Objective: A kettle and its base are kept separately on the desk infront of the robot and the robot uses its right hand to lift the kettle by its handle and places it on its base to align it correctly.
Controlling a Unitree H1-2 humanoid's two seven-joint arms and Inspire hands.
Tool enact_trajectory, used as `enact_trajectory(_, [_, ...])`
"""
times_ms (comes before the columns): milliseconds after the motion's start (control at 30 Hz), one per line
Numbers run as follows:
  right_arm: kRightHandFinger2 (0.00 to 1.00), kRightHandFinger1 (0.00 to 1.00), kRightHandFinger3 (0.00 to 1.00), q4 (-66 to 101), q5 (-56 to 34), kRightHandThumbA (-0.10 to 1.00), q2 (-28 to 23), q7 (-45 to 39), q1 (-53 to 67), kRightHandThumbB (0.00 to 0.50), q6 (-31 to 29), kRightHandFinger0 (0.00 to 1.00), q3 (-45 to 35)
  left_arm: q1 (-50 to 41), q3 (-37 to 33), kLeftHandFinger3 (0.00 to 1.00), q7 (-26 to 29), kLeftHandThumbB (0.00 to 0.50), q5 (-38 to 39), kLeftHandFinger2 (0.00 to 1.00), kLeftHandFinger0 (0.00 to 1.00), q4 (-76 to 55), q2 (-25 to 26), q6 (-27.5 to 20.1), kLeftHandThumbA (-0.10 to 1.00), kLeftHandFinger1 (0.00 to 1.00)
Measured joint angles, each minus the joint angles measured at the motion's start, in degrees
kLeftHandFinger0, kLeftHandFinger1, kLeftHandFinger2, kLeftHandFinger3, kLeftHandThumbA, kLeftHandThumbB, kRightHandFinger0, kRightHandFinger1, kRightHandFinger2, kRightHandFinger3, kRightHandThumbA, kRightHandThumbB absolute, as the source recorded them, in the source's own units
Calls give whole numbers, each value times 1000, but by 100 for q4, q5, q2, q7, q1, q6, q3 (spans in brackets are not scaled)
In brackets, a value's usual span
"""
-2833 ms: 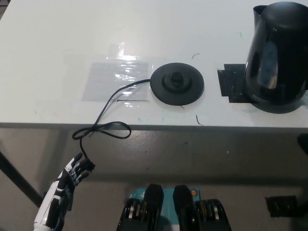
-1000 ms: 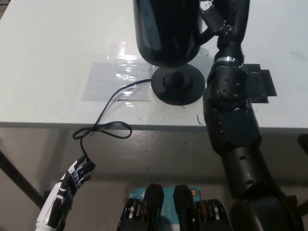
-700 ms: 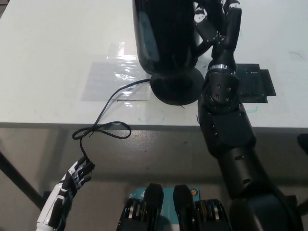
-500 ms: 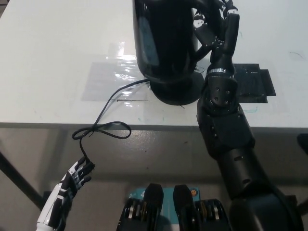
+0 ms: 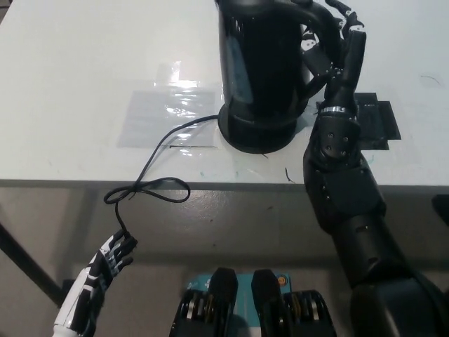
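You are looking at the black kettle sitting upright on its round base near the middle of the white desk, its foot covering most of the disc so only the front rim is showing. Your black right hand is reaching up along the kettle's right side with its fingers curling around the handle; whether they are gripping it or only lying loosely around it, you cannot tell. The black forearm is crossing the desk's front edge and hiding the left end of the dark tape patch lying just right of the base. A power cord is running from the base's left side, looping over the desk edge and hanging down toward the white left hand, which is resting low at the lower left, below the desk, fingers loosely curled and holding nothing. A clear taped rectangle is shining on the desk just left of the base.
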State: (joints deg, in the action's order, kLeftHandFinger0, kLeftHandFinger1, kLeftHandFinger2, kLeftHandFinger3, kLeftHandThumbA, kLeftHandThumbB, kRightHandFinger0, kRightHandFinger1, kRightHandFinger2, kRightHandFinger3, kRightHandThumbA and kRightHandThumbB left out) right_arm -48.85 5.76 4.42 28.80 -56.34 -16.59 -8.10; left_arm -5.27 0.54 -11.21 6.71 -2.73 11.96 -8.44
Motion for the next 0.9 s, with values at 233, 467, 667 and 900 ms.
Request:
enact_trajectory(233, [593, 147, 773, -36, -112, -100, -14, -64, 101, 78, -232, 0, -13, -5, 2, 1000, -1, 176, 4, 1000, 1000, 7, 1, -1, 1000, 1000])
enact_trajectory(467, [581, 133, 783, -36, -321, -100, -54, -188, 169, 106, -342, 0, -109, 1, 1, 1000, 0, 180, 4, 1000, 1000, 26, 1, -2, 1000, 1000])
enact_trajectory(667, [582, 137, 766, -36, -425, -100, -52, -256, 206, 96, -406, 0, -154, -1, 0, 1000, 0, 193, 4, 1000, 1000, 37, 1, -3, 1000, 1000])
enact_trajectory(900, [594, 146, 758, -35, -561, -100, -39, -311, 264, 88, -478, 0, -228, -2, 1, 1000, 0, 189, 4, 1000, 1000, 36, 1, -1, 1000, 1000])
